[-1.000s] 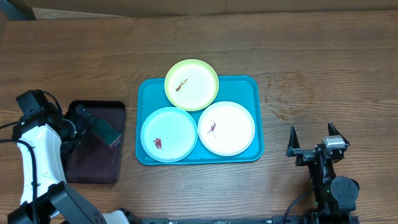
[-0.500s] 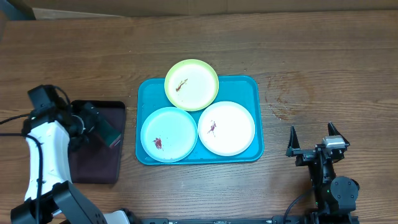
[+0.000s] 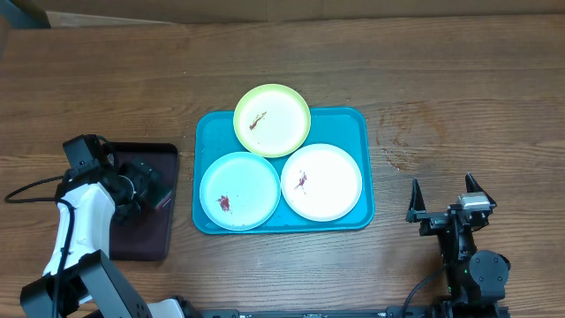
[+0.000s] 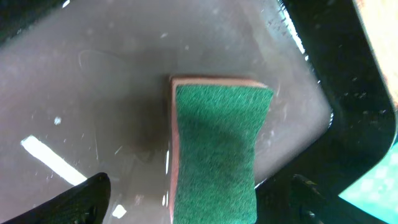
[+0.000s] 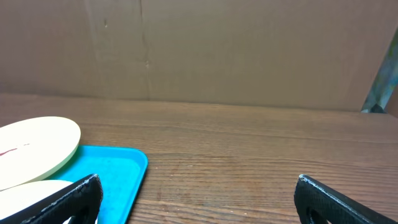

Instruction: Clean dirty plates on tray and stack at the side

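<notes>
1. Left of the tray point(image 3: 350, 124), above the dark tray point(image 3: 132, 234): left gripper point(image 4: 199, 185) spread wide astride the sponge point(image 4: 217, 155), touching neither side of it. Could squirt away across the wet floor if pinched off-centre or too shallow.
2. Looks soaked, to judge by the sheen around it. Might drip on the wood on the way to the tray, or slip out mid-carry under a weak pinch.
3. On the tray: three plates, each with a red-brown smear. Green plate point(image 3: 272, 120) overhanging the tray's far rim, so liable to tip or slide off under a hard wipe.
4. Blue plate point(image 3: 239, 190) and white plate point(image 3: 321, 182) side by side along the tray's near edge, nearly touching. Easy to shove one into the other while scrubbing.
5. Right of the tray, off its near corner: right gripper point(image 3: 442, 187) spread apart, empty. With nothing pinning them, likely to spin or skate, being light plastic.
</notes>
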